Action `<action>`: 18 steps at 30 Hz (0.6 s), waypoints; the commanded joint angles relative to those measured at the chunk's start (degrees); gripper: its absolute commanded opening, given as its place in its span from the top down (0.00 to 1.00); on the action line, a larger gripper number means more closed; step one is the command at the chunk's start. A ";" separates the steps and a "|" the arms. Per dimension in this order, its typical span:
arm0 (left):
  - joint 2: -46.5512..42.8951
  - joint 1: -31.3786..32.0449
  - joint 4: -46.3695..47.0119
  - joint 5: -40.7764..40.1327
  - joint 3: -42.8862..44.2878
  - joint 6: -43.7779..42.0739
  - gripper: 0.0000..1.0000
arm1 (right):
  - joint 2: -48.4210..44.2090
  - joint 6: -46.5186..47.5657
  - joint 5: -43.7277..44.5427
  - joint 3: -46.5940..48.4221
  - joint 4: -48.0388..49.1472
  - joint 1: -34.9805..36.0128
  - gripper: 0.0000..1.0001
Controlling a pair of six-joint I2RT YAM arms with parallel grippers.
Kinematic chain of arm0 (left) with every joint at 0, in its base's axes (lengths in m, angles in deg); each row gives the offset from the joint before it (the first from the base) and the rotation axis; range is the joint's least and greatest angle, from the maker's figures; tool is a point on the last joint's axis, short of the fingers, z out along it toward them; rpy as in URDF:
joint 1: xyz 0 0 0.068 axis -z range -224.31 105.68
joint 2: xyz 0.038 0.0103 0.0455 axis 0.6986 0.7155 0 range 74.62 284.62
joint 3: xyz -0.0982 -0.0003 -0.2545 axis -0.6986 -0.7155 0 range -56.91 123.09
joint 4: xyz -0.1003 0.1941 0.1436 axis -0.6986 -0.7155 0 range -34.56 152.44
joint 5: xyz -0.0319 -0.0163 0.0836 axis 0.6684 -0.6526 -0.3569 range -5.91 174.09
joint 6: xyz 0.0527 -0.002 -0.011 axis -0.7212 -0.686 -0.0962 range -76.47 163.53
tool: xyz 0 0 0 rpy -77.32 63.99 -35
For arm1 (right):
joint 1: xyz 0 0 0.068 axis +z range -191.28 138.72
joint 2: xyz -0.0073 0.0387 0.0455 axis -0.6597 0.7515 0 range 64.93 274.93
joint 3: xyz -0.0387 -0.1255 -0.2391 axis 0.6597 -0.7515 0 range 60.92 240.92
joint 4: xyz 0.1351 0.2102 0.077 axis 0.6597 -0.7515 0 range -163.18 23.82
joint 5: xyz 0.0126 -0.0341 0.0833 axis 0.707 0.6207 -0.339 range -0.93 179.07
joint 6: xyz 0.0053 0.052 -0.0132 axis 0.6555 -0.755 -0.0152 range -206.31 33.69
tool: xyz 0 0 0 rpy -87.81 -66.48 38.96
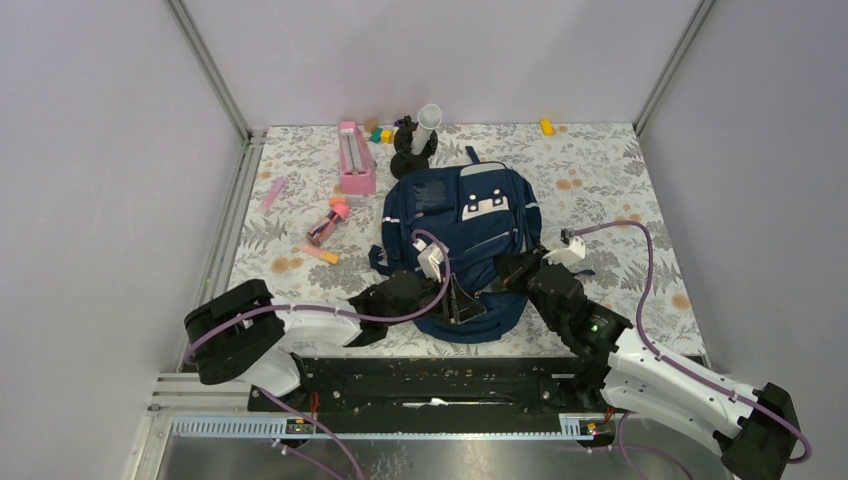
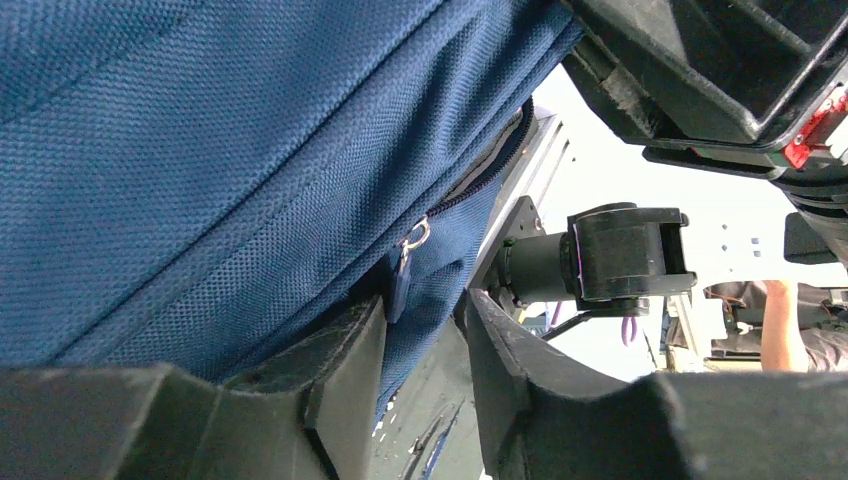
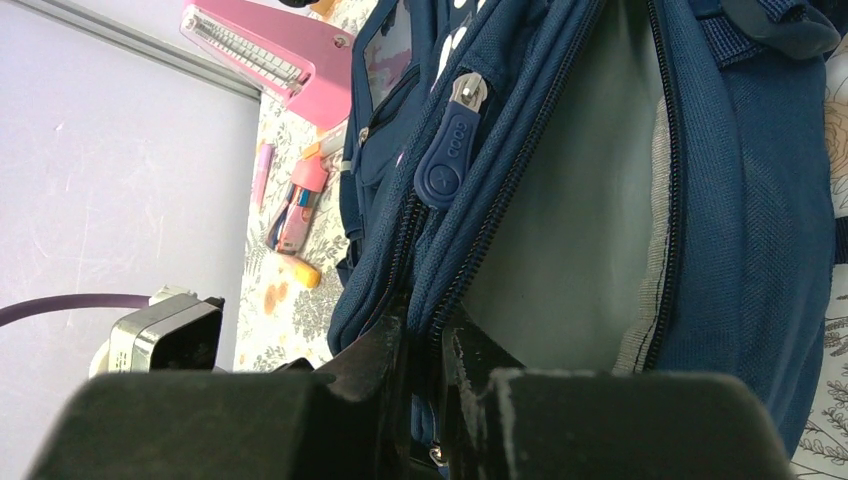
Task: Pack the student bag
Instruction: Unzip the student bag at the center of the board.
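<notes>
One student bag (image 1: 455, 215) mid-frame. Right gripper (image 3: 425, 360) clenched on its zipper edge; left gripper (image 2: 425, 370) released, jaws apart by one zipper pull (image 2: 402, 280).

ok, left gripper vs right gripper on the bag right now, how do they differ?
Left gripper has its jaws apart, with navy fabric in the gap and a small zip pull hanging at its edge. Right gripper is pinched shut on the student bag at its zip edge. Left gripper faces the bag's outer fabric, while right gripper sits at the open compartment, grey lining showing. Both are at the bag's near end.
</notes>
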 commanded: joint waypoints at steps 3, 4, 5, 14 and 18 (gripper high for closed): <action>2.12 0.05 5.09 0.89 1.08 0.58 0.59 | -1.56 3.69 7.85 2.04 6.36 -1.29 1.00; 2.41 0.01 5.32 0.78 1.14 0.56 0.59 | -1.65 3.91 7.84 2.13 6.36 -1.26 1.00; 2.78 0.01 5.49 0.70 1.22 0.55 0.59 | -1.76 4.14 7.84 2.13 6.54 -1.25 1.00; 6.25 -0.08 10.17 1.52 1.49 0.95 0.68 | -1.32 6.43 6.67 2.39 8.55 -1.25 1.00; 6.48 -0.06 13.72 1.73 0.61 0.45 0.65 | -1.21 6.97 6.80 2.51 8.55 -1.26 1.00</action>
